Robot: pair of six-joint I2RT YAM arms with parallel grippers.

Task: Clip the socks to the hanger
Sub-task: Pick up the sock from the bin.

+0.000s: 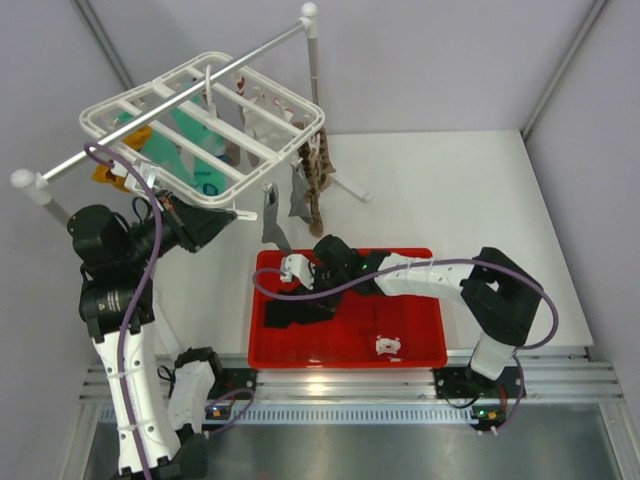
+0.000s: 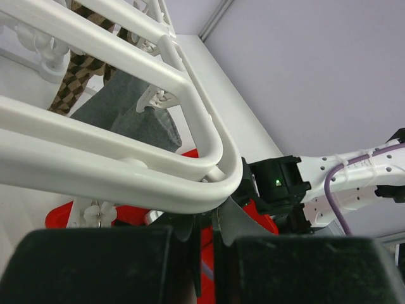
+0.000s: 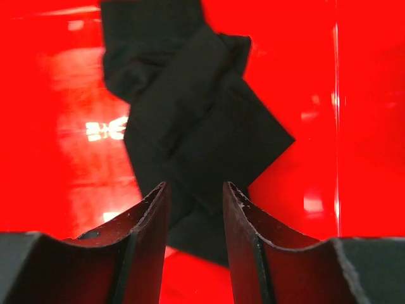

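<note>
The hanger (image 1: 200, 125), a white slatted frame, hangs at the upper left, with other socks hanging from it. My left gripper (image 1: 228, 218) is shut, its tips (image 2: 212, 218) pressed up under the hanger's near corner rim (image 2: 190, 190); the rim hides whether they pinch it. A black sock (image 3: 190, 107) lies crumpled in the red tray (image 1: 420, 340). My right gripper (image 3: 195, 187) hovers open just over the sock's near end, one finger on each side of the fabric. In the top view the right gripper (image 1: 300, 285) sits over the sock (image 1: 295, 310) in the tray's left half.
Teal socks (image 1: 185, 150), two grey socks (image 1: 272, 225) and a brown checked sock (image 1: 315, 185) dangle from the frame. A metal rail (image 1: 170, 100) on white-capped poles carries it. A small white piece (image 1: 388, 346) lies in the tray. Grey walls enclose the table.
</note>
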